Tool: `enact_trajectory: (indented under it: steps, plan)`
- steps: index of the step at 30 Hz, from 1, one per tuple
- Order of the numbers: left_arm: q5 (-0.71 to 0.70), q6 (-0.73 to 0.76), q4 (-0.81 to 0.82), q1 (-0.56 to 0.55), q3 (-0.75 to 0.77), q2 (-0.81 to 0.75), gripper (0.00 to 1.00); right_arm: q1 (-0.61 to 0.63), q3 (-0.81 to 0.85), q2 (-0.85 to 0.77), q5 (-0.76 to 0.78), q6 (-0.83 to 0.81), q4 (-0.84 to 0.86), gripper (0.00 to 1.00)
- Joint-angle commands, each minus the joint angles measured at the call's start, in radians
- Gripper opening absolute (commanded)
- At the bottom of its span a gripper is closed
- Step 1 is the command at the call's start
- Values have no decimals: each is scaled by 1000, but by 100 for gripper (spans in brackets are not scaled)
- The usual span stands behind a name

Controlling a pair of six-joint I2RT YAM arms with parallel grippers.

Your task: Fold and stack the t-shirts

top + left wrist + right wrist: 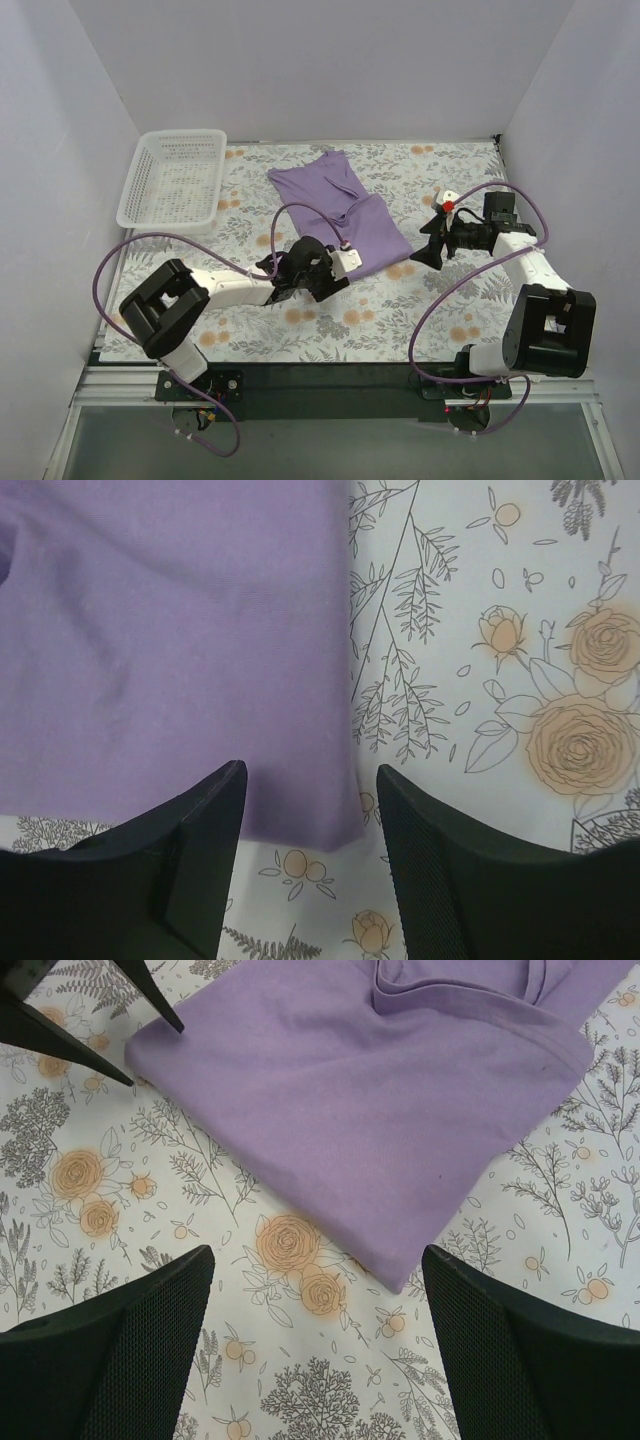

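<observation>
The lavender t-shirt (345, 205) lies partly folded on the floral cover at mid-table. My left gripper (350, 262) is at its near edge. In the left wrist view the gripper (312, 780) is open and low, with the shirt's near corner (300, 810) lying between the jaws, which do not hold it. My right gripper (425, 243) is open and empty just right of the shirt. In the right wrist view the gripper (315, 1260) hovers over the cover, and the shirt's nearest corner (400, 1275) lies just ahead of the jaws. The left fingers (60, 1035) show at the top left of that view.
A white plastic basket (173, 178) stands at the back left. The floral table cover (300, 320) spreads around the shirt. Grey walls close in the left, back and right sides. Purple cables loop from both arms.
</observation>
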Motion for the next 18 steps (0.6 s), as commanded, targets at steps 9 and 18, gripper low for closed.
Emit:
enact_trajectory:
  steps: [9,18]
  plan:
    - [-186,55,38,-37,48,134,49,-11,25,22,-42,-34,-44,90]
    - [-221,26,26,-58,34,155,17,-11,30,33,-41,-57,-64,90]
